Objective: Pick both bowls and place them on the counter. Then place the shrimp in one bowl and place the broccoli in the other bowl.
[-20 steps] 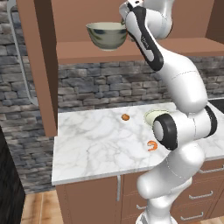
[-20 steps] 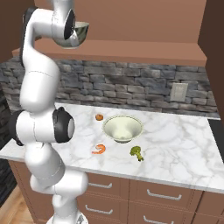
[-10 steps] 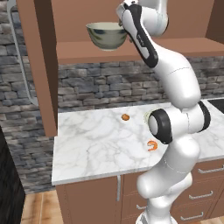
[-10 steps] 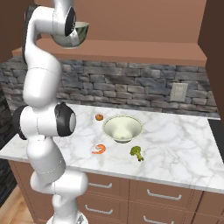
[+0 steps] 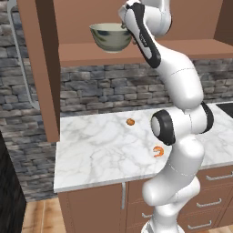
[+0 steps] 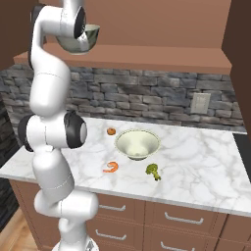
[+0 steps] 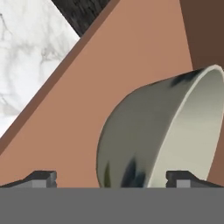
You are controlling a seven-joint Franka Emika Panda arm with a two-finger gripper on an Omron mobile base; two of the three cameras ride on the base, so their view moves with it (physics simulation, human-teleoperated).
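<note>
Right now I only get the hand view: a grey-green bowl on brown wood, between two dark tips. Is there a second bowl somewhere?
Observer: Yes, a smaller pale bowl sits upright on the marble counter.
Visitor: Any food in it?
Observer: No. A shrimp and a piece of broccoli lie on the counter near it, both outside it.
Visitor: And where is my bowl in the room?
Observer: The big bowl stands on a wooden shelf, high above that counter.

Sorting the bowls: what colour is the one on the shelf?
Grey-green with dark mottling, pale inside; the shelf bowl shows best in the hand view.
</note>
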